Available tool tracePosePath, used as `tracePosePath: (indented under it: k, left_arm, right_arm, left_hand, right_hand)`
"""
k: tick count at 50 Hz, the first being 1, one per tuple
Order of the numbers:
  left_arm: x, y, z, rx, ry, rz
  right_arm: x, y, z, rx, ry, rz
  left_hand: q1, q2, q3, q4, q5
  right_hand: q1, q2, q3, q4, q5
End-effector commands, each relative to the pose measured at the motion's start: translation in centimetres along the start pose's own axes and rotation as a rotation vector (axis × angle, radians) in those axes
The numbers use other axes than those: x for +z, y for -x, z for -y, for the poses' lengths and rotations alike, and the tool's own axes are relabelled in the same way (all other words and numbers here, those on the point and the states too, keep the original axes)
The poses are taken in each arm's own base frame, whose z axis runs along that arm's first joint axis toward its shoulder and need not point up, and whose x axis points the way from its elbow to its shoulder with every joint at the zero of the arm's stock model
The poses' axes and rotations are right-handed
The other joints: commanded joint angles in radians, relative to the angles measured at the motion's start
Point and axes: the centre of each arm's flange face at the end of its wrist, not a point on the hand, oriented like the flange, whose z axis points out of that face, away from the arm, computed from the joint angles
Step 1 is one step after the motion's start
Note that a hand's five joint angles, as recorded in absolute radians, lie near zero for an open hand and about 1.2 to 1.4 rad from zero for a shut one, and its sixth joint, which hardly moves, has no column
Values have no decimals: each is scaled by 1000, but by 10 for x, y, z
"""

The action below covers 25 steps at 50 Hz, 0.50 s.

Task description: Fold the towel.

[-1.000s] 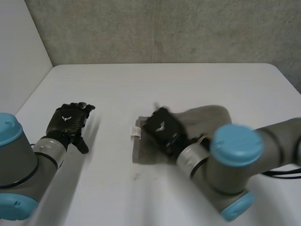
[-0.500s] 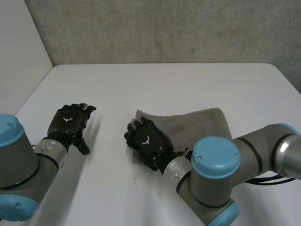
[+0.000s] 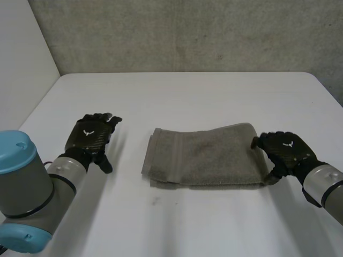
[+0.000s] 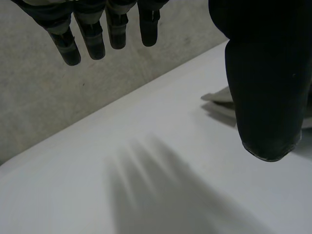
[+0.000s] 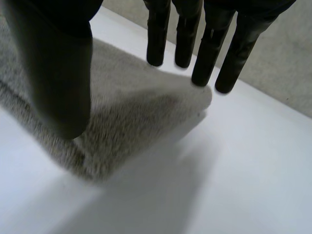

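The grey towel [image 3: 206, 155] lies folded into a flat band on the middle of the white table [image 3: 187, 91]. My left hand [image 3: 91, 136] hovers over bare table to the left of it, apart from the cloth, with its fingers [image 4: 92, 36] straight and spread and nothing in them. A corner of the towel [image 4: 219, 96] peeks out beside its thumb. My right hand [image 3: 286, 149] is at the towel's right end. In the right wrist view its fingers [image 5: 207, 53] are straight above the towel's [image 5: 131, 112] end corner, the thumb beside the folded edge, gripping nothing.
A grey wall [image 3: 187, 32] closes off the table's far edge, and a pale panel [image 3: 21, 64] stands along its left side. Bare table lies in front of the towel and behind it.
My right hand has swept from the towel's left end across to its right end and opened. The towel now lies flat and uncovered. My left hand has shifted slightly rightward.
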Motion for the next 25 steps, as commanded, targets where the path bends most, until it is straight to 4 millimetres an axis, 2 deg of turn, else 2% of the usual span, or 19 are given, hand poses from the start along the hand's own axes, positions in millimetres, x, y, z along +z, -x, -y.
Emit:
tracePosePath:
  k: [1,9,18,25]
  left_arm:
    - [-3,-15,10,-19,-36,-44]
    - [-5,-16,26,-161,-77,-54]
    - [-6,-16,25,-198,-53,-58]
    - [-7,-15,22,-200,-44,-54]
  right_arm:
    - [10,-7,-20,16,12,5]
    - [11,-5,-25,36,18,12]
    - [10,-2,-32,52,25,13]
    - [7,1,-35,70,38,16]
  left_hand:
    - [47,54,52,52,16]
    - [76,83,81,81,45]
    - [85,92,90,90,54]
    - [85,92,90,90,54]
  right_hand:
    - [111,111,103,108,99]
    - [105,105,97,102,93]
    - [105,105,97,102,93]
    - [-1,0,-8,-4,-13]
